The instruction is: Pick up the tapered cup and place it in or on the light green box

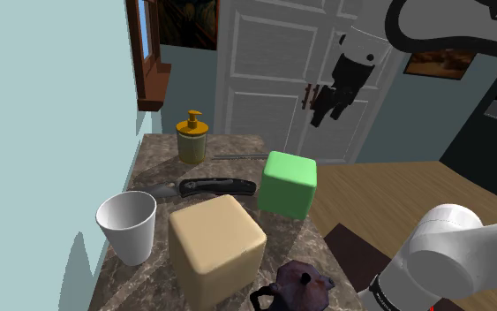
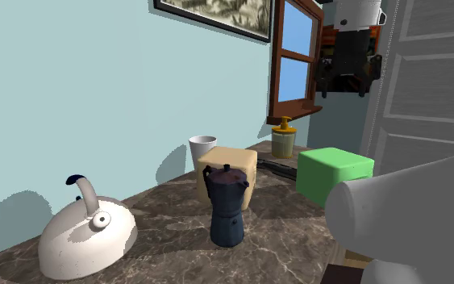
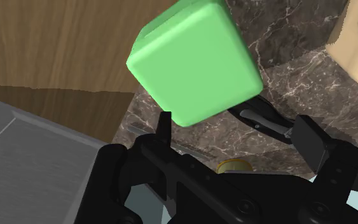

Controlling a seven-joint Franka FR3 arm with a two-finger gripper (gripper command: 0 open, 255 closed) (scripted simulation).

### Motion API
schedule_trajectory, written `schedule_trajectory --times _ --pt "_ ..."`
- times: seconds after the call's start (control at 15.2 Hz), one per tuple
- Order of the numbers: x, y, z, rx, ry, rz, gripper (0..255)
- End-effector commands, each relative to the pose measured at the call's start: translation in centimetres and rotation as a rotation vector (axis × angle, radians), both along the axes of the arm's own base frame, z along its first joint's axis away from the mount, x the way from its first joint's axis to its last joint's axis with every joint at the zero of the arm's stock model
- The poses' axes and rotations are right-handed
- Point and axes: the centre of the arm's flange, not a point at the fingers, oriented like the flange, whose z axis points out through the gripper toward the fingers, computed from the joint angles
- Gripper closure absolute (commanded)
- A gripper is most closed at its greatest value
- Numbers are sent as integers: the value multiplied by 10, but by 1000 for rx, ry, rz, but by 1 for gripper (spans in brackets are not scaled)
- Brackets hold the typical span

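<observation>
Gripper hangs high above the marble table, fingers spread with nothing between them; in the wrist view the green box lies beyond them. The white cup stands upright near the table edge at the shoulder view's left, just beside a tan block, well apart from the gripper.

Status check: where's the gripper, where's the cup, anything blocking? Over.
Gripper high above the table, fingers open, empty. White cup upright near table edge, untouched. Tan box sits between cup and green box.
</observation>
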Motion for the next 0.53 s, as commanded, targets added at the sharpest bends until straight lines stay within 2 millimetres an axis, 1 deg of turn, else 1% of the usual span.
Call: schedule_trajectory --times 0.0,0.46 --pt "0 0 0 0 0 0 0" --pt "40 67 -41 38 12 31 0"
